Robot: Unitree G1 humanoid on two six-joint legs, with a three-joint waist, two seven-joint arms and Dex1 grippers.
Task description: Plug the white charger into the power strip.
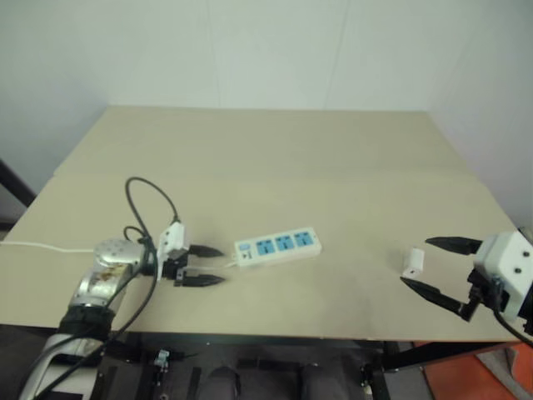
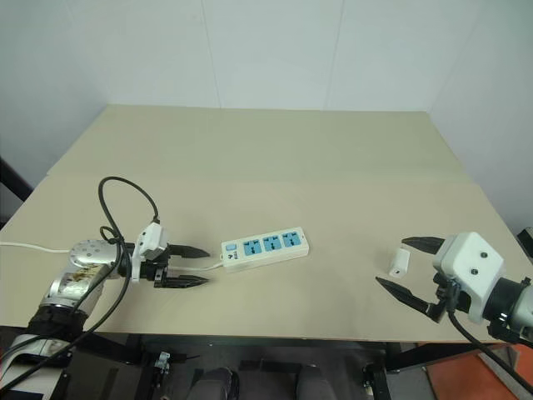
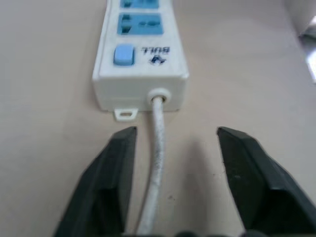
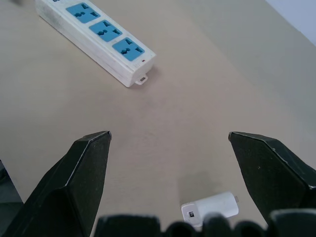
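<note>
From the head cameras I see the power strip lying flat near the middle of the tan table, slightly angled, its three blue sockets facing up. My left gripper sits just off the strip's switch end, pointing along the tabletop toward it, jaws spread and holding nothing. Over on the right side of the table, well apart from the strip, the white charger rests near the front edge, and my right gripper hangs well above it with its jaws spread wide, not touching it.

The left wrist camera gives me what the head view cannot: the thin white cord leaves the strip's end and runs between the two open fingers, and I can read the blue switch beside the nearest socket. The right wrist camera shows the charger lying on its side, well below the fingers, with the strip's far end beyond it.
</note>
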